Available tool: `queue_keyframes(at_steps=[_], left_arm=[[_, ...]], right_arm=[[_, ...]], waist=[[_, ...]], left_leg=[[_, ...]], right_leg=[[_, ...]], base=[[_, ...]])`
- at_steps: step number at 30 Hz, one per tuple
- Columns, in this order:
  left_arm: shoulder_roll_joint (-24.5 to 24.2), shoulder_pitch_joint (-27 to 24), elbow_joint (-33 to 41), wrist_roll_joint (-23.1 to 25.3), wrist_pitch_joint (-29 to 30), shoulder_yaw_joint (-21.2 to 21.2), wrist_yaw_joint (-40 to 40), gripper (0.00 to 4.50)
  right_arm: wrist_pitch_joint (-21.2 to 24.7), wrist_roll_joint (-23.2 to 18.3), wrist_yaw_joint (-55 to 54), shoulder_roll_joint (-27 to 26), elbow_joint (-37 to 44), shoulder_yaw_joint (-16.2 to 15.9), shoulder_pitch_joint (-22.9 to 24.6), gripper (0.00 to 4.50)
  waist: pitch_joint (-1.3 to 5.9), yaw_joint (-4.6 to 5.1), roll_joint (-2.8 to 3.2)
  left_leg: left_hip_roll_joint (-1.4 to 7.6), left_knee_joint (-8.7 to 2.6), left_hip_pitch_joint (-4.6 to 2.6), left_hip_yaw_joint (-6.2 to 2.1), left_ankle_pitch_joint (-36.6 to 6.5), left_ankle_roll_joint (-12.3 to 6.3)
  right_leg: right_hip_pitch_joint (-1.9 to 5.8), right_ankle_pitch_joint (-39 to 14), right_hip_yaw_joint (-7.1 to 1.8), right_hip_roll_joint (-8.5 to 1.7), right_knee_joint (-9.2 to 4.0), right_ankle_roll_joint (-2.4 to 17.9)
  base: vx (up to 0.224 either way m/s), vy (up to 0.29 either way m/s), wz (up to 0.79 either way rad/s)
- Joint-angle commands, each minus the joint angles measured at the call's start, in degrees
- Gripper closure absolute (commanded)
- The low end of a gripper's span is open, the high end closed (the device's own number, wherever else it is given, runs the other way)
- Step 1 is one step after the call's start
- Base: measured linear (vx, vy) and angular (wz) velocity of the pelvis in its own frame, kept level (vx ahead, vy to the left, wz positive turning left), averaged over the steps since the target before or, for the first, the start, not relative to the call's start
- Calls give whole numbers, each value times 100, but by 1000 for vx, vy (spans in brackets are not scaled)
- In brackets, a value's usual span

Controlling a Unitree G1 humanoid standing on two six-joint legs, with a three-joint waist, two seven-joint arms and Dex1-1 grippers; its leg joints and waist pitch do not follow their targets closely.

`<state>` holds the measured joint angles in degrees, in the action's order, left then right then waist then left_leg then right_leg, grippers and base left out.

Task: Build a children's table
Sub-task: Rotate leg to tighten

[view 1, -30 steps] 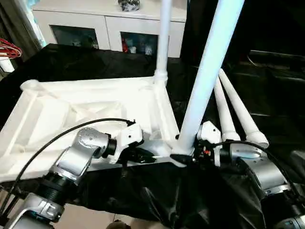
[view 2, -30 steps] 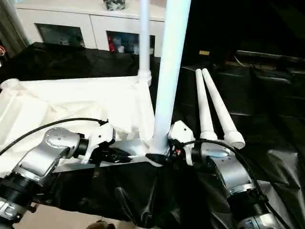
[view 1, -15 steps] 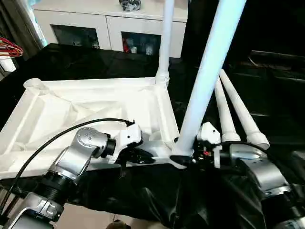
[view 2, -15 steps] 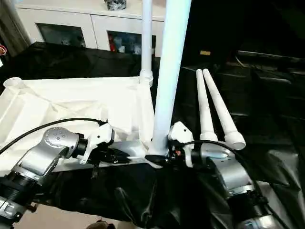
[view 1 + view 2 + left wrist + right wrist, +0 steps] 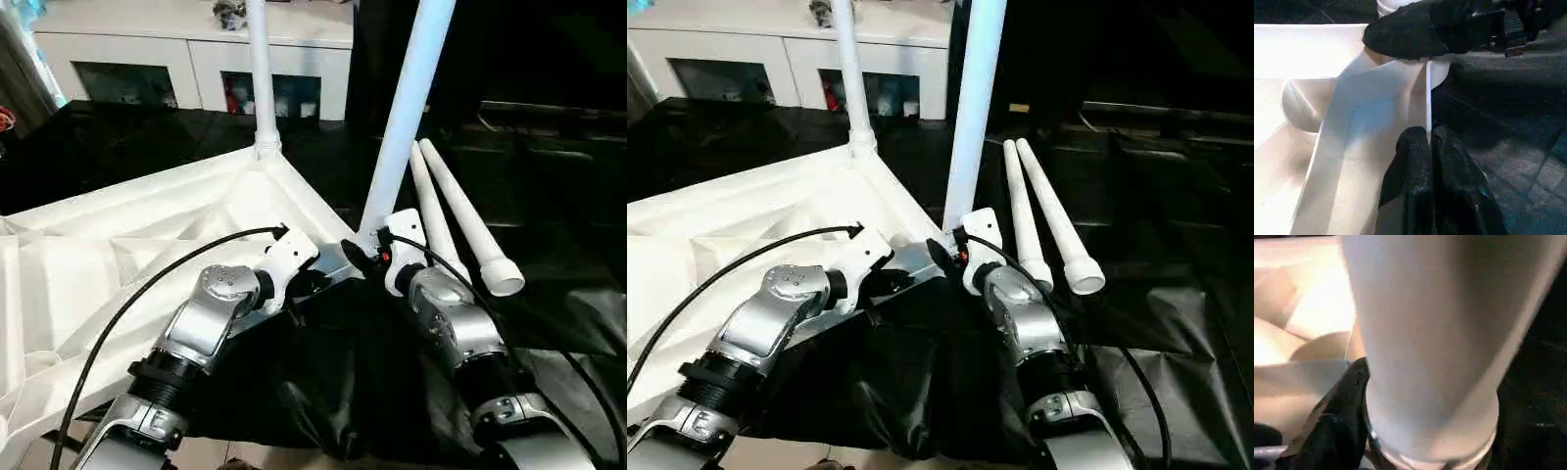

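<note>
Sheeting (image 5: 549,166) of black plastic is being used as the work surface in the head views, and a white cabinet (image 5: 196,44) with glass doors is being shown against the far wall. The children's table (image 5: 118,255) is being laid upside down on the black sheeting, ribbed underside up, with one leg (image 5: 260,69) being carried upright in the far corner socket and a second leg (image 5: 407,108) being stood at the near corner. Two loose legs (image 5: 456,220) are being left side by side on the sheeting just beside that corner.

In the left wrist view, the table's thin edge wall (image 5: 1428,93) is being pinched by the left gripper (image 5: 1429,142), its fingers (image 5: 1410,161) pressed together on it, while the other gripper's black finger is being seen at the corner socket beyond.

In the right wrist view, the base of the second leg is being clasped by the right gripper (image 5: 1420,450), jaws spread around it, over the socket.
</note>
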<state>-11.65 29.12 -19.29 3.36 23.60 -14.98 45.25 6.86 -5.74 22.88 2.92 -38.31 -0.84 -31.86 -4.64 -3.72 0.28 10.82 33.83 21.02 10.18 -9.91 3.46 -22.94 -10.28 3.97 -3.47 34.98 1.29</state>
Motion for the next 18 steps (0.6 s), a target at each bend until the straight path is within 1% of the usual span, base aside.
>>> queue_keyframes(at_steps=[1, 3, 4, 5, 6, 7, 8, 9, 12, 13, 14, 15, 16, 17, 18], left_arm=[[290, 49, 367, -239, -385, -313, 298, 450], [231, 15, 448, -267, -414, -356, 386, 450], [188, -6, 518, -307, -364, -374, 478, 450], [177, -9, 527, -313, -368, -380, 504, 450], [113, -26, 566, -362, -378, -402, 663, 450], [59, -33, 581, -387, -397, -413, 768, 450], [34, -37, 587, -400, -405, -417, 816, 450], [-11, -38, 589, -452, -429, -415, 949, 450], [-86, -31, 572, -506, -476, -416, 1136, 450], [-125, -24, 553, -528, -511, -420, 1231, 450], [-205, -13, 515, -552, -575, -432, 1384, 450], [-302, 5, 466, -599, -651, -442, 1595, 450], [-315, 6, 461, -606, -653, -441, 1624, 450], [-381, 8, 436, -638, -672, -441, 1764, 450], [-438, 8, 413, -666, -698, -442, 1887, 450]], right_arm=[[137, -222, 372, -266, -132, -184, -75, 104], [2, -118, 365, -199, -224, -192, -111, 72], [-128, -54, 349, -124, -316, -190, -139, 63], [-147, -48, 366, -103, -318, -194, -138, 54], [-147, -85, 571, 6, -221, -217, -88, 54], [-119, -115, 793, 108, -81, -263, -22, 54], [-103, -130, 900, 156, -11, -286, 10, 54], [-70, -140, 1113, 270, 118, -328, 74, 54], [-38, -131, 1489, 477, 318, -428, 182, 54], [-67, -107, 1724, 607, 430, -511, 254, 54], [-123, -89, 2125, 835, 633, -645, 390, 54], [-188, -96, 2630, 1123, 903, -796, 563, 54], [-188, -111, 2694, 1156, 941, -807, 584, 54], [-173, -185, 2964, 1303, 1114, -850, 675, 54], [-143, -246, 3165, 1423, 1260, -881, 746, 54]], waist=[[426, -32, -15], [448, -54, -1], [454, -66, 12], [456, -67, 7], [461, -85, 7], [470, -102, 47], [468, -104, 30], [476, -122, 12], [494, -147, 16], [485, -158, 49], [490, -155, 31], [483, -179, 24], [478, -199, 24], [472, -219, 32], [459, -237, 18]], left_leg=[[229, -418, -49, -107, -1429, -106], [241, -407, -50, -98, -1313, -114], [237, -396, -54, -90, -1264, -122], [233, -393, -50, -86, -1243, -129], [238, -394, -47, -88, -1204, -140], [238, -386, -38, -91, -1127, -165], [235, -388, -34, -86, -1118, -187], [230, -378, -27, -82, -1017, -225], [234, -363, -25, -75, -887, -288], [231, -362, -26, -79, -899, -286], [236, -363, -27, -77, -916, -300], [236, -353, -41, -69, -958, -326], [237, -352, -46, -67, -970, -349], [248, -355, -50, -64, -1046, -370], [244, -367, -41, -70, -1100, -358]], right_leg=[[249, -1848, -306, -507, -513, 1007], [257, -1639, -308, -515, -484, 1095], [257, -1582, -310, -519, -481, 1121], [261, -1558, -310, -516, -481, 1130], [270, -1496, -308, -511, -469, 1135], [280, -1346, -311, -503, -442, 1157], [287, -1295, -304, -491, -449, 1155], [307, -1134, -306, -482, -429, 1160], [304, -869, -309, -487, -392, 1260], [305, -862, -306, -486, -392, 1268], [307, -861, -304, -484, -396, 1274], [306, -884, -301, -470, -412, 1256], [303, -901, -306, -470, -416, 1246], [287, -982, -310, -477, -423, 1257], [297, -1152, -304, -477, -439, 1219]], base=[[0, 0, 0], [0, 0, 0], [0, 0, 0], [0, 0, 0], [0, 0, 0], [0, 0, 0], [0, 0, 0], [0, 0, 0], [0, 0, 0], [0, 0, 0], [0, 0, 0], [0, 0, 0], [0, 0, 0], [0, 0, 0], [0, 0, 0]])
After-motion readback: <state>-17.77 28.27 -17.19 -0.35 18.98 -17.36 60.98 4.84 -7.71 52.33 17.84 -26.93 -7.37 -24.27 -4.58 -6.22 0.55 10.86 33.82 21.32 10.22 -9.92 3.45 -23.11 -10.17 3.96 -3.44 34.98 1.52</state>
